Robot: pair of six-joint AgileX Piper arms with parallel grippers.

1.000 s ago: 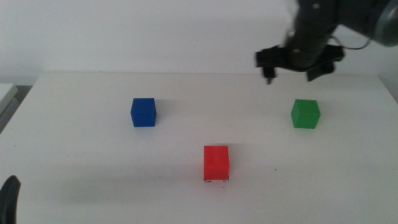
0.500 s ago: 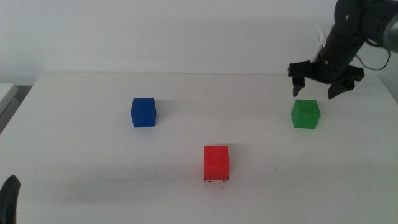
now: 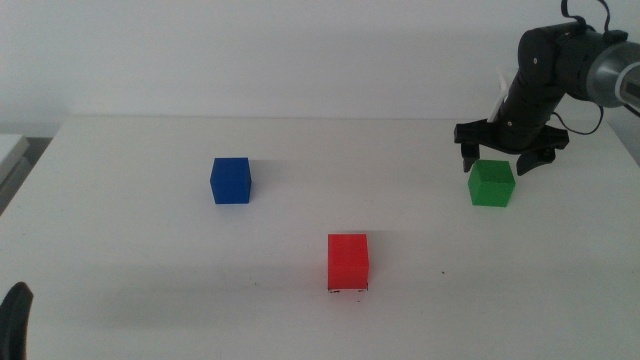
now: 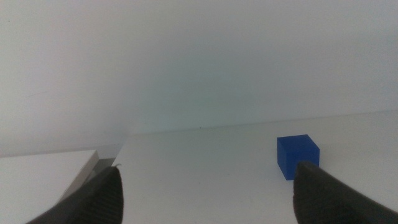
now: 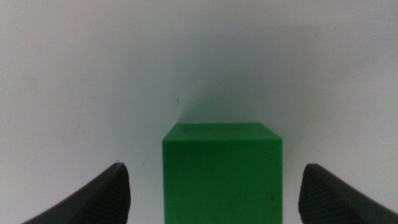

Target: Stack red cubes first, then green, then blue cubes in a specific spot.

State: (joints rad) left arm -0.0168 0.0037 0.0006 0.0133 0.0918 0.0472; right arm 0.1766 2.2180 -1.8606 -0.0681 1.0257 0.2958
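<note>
On the white table before a white wall, the right tool hangs released over the green cube.

black jointed right arm, thin black cable, dark 2-jawed right hand

Plain white wall behind, unmarked, evenly lit. White matte table below, far edge running straight across, meeting wall. Left edge angled inward toward far left corner. Pale grey object just beyond far left corner, partly cut off, identity unclear. Soft diffuse light, faint shadows only. Small dark speck on tabletop toward near right.
</note>
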